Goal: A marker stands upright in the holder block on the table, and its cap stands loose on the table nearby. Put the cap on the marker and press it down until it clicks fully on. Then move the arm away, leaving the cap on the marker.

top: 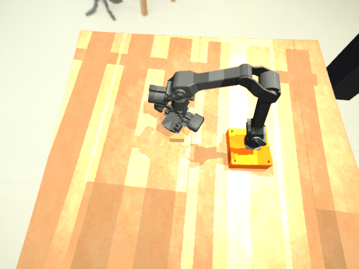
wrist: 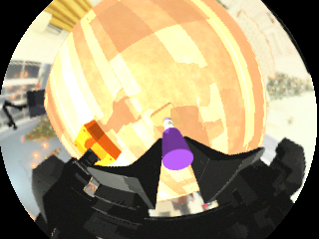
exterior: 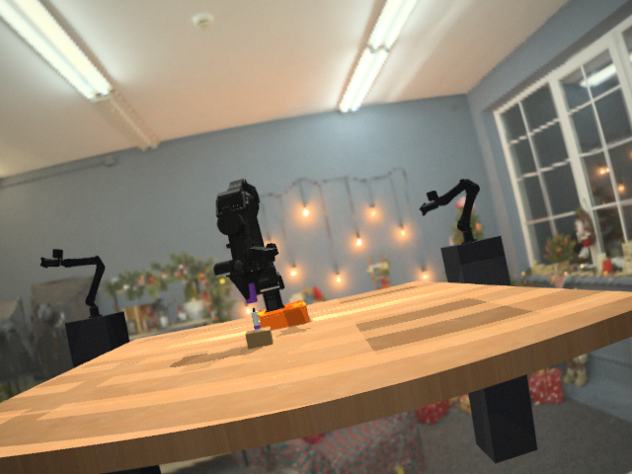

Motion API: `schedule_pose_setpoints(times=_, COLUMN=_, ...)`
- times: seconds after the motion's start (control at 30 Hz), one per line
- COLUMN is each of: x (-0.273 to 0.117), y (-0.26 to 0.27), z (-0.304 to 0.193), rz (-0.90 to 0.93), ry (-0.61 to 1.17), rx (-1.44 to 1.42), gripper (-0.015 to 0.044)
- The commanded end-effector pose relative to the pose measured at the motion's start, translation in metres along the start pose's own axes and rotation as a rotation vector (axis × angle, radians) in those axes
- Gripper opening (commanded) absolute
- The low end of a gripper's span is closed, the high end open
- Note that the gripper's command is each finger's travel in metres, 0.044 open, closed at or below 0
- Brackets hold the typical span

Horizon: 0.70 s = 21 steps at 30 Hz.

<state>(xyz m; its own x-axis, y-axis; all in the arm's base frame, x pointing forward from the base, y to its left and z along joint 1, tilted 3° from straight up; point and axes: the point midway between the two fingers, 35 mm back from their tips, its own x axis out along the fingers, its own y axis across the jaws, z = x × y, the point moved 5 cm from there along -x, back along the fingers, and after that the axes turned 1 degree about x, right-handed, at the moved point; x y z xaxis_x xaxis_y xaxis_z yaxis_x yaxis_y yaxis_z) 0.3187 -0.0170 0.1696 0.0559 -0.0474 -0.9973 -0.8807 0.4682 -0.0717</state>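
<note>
Looking across from the near edge, the marker [exterior: 255, 318] stands upright in its holder block [exterior: 259, 338] mid-bench. Right above it the gripper [exterior: 251, 295] is clamped on the purple cap [exterior: 251, 291], not touching yet. Seems like the alignment step, so next comes a straight drop and firm press.

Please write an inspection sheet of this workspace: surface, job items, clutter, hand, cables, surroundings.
Surface: wooden table with striped planks.
Job's things: purple cap held above the marker, not yet on it; marker upright in the holder block.
Clutter: nothing seen on the table besides the orange arm base.
Hand: hand shut on the cap, pointing down over the marker.
Cables: nothing seen.
Surroundings: two other arms on black pedestals, string lights on the wall, window, wrapped gifts on the floor.
</note>
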Motion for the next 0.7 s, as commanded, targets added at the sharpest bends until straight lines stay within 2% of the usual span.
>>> schedule_pose_setpoints(times=0.0, x=0.003, y=0.0, z=0.0, rz=0.001, ry=-0.002, rx=-0.005, gripper=0.0)
schedule_pose_setpoints(times=0.67, x=0.036, y=-0.001, z=0.0, rz=0.001, ry=-0.002, rx=-0.005, gripper=0.0)
